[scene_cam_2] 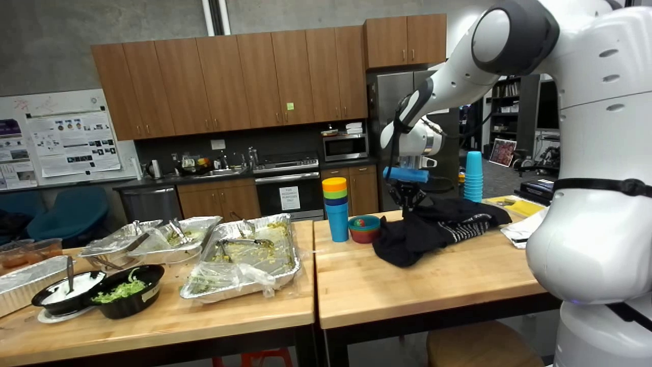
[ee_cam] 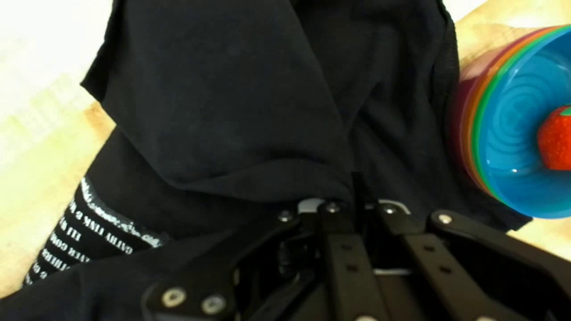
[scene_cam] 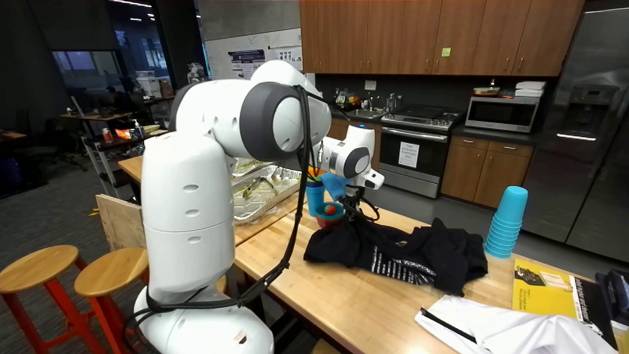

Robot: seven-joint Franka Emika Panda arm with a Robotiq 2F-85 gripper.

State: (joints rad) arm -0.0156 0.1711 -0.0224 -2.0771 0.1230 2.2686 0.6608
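- Drawn nearly together at the jaws, with tips down against a black shirt (ee_cam: pixel 232 98) and creases running toward them; cannot tell whether pinching a fold or merely touching, with dark on dark at the tips.
- On that shirt, rumpled across the tabletop (scene_cam: pixel 344 295): white lettering (ee_cam: pixel 93 229), partly swallowed by folds.
- Just beside the jaws, close against the shirt: nested bowls (ee_cam: pixel 490 111), blue innermost, then green, orange and red, cut off by the wrist view's right edge.
- Inside the blue one: a red strawberry (ee_cam: pixel 560 140), also cut off there, but showing in both exterior views.
- Next to the bowls: an upright stack of cups (scene_cam_2: pixel 337 219), orange at the top and blue at the bottom, harder to make out beside a black cable (scene_cam: pixel 300 199) in an exterior view.
- Near the shirt's other end: turquoise cups (scene_cam: pixel 506 222), nested upside down.
- Well apart, on a neighbouring tabletop (scene_cam_2: pixel 178 317): a foil tray (scene_cam_2: pixel 219 295) holding yellowish food remains and a utensil (scene_cam_2: pixel 249 241); a black bowl (scene_cam_2: pixel 136 306) of shredded greens (scene_cam_2: pixel 121 290); another with white cream (scene_cam_2: pixel 84 285) and a spoon (scene_cam_2: pixel 70 272).
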